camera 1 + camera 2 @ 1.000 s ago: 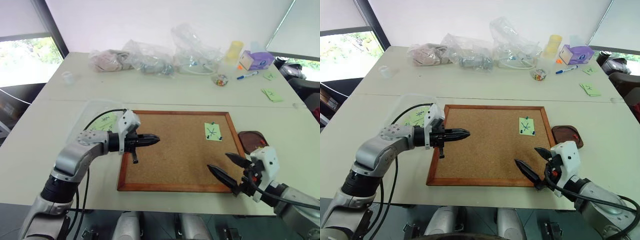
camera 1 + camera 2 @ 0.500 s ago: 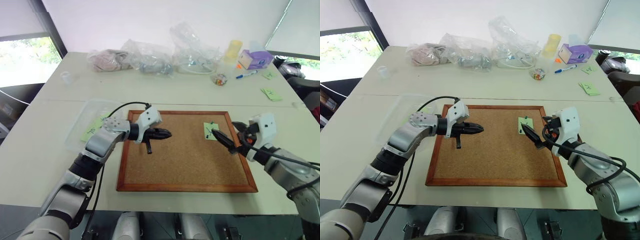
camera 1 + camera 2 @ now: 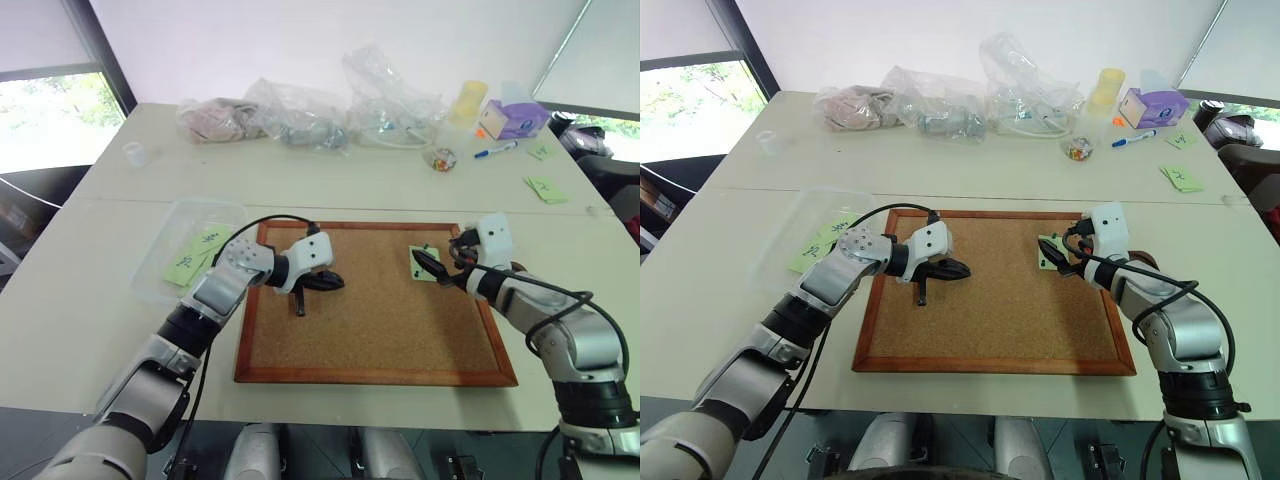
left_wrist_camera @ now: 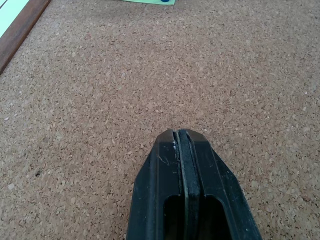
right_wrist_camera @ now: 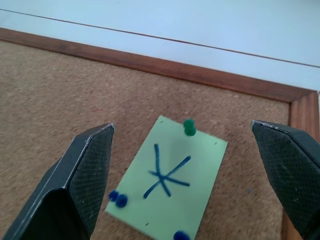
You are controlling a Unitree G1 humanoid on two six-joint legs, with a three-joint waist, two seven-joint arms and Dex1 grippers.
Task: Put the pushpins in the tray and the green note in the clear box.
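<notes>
The green note [image 5: 167, 180], with a star-like scribble, is pinned near the far right corner of the cork board [image 3: 370, 330]. It is held by three pushpins: a green one [image 5: 189, 127] and two blue ones [image 5: 118, 198] [image 5: 181, 235]. My right gripper [image 3: 436, 258] hovers open just above the note, its fingers spread wider than the paper. My left gripper [image 3: 325, 282] is shut on nothing, pointing right and down over the board's left-middle. The clear box [image 3: 195, 207] lies left of the board with other green notes inside. My right arm hides the tray.
Wrinkly clear plastic bags [image 3: 300, 115], a yellow cup [image 3: 467, 100], a purple box [image 3: 512, 118] and a marker [image 3: 495, 151] line the table's far side. Loose green notes [image 3: 545, 188] lie at the far right. A small white cup [image 3: 133, 152] stands at the far left.
My right gripper has moved forward from the board's near right corner to just over the green note, still open. My left gripper has sunk and shifted right over the board, still shut.
</notes>
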